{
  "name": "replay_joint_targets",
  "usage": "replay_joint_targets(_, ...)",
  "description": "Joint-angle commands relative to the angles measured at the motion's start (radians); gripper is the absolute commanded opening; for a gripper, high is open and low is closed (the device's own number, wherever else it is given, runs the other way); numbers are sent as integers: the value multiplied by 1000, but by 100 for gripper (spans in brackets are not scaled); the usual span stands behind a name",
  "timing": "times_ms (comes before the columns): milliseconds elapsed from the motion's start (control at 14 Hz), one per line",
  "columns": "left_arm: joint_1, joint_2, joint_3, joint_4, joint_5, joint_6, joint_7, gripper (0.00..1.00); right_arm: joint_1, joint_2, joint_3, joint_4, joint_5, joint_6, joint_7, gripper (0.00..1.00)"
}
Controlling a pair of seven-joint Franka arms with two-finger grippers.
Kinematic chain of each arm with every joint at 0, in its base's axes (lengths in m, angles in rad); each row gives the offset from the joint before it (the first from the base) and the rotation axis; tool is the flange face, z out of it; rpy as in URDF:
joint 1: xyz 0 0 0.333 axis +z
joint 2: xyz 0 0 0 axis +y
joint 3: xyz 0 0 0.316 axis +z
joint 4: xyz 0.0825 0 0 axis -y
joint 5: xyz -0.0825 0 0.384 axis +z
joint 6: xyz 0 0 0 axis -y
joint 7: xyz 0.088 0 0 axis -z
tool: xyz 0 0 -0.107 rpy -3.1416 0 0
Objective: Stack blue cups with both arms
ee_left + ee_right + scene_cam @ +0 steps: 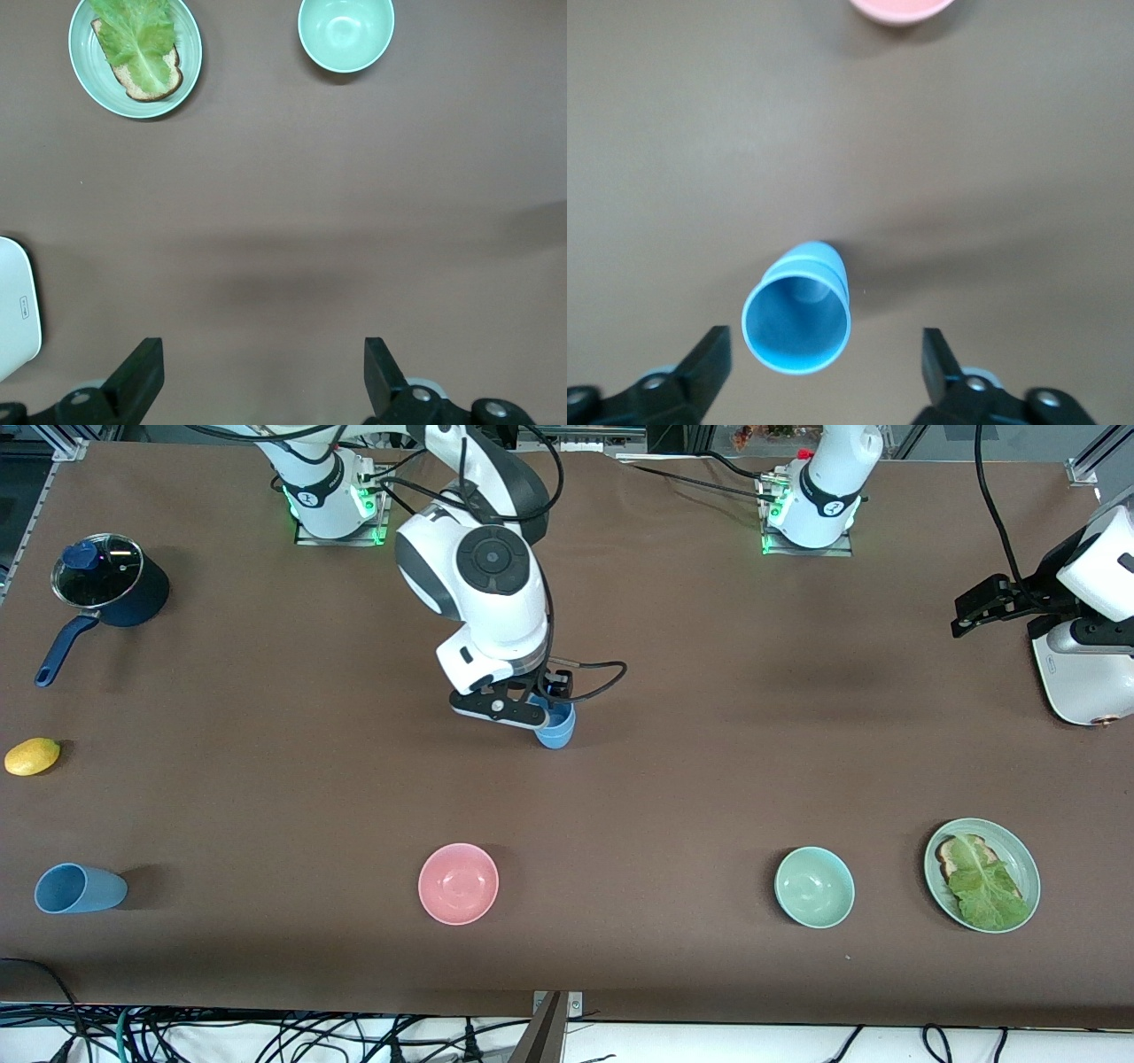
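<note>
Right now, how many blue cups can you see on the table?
3, maybe more nested. One blue cup lies on its side on the right arm's half of the table, near the front camera. A nested stack of two blue cups stands mid-table under the open right end effector.

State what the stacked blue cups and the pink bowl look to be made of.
Stacked light-blue tapered cups: probably matte plastic; dull, even colour, thin rim, no glare. Round pink bowl: perhaps glazed ceramic or melamine; soft highlights inside.
</note>
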Motion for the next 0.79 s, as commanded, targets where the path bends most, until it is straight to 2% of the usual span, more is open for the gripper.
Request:
replay_joint_targets(0, -3, -6, 0, 5, 3, -13, -7, 100, -66, -21, 4, 34, -8, -47, -84, 100)
replay_joint_targets(214, -2, -6, 0, 5, 3, -13, -7, 100, -145, -91, -15, 34, 27, -133, -285, 100)
replay_joint_targets(500, -2, -6, 0, 5, 3, -16, -7, 100, -162, -240, -212, -28, 191, -218, -570, 100)
replay_joint_targets(714, -2, -6, 0, 7, 3, -17, -7, 100, -174, -380, -281, -140, 205, -269, -670, 100)
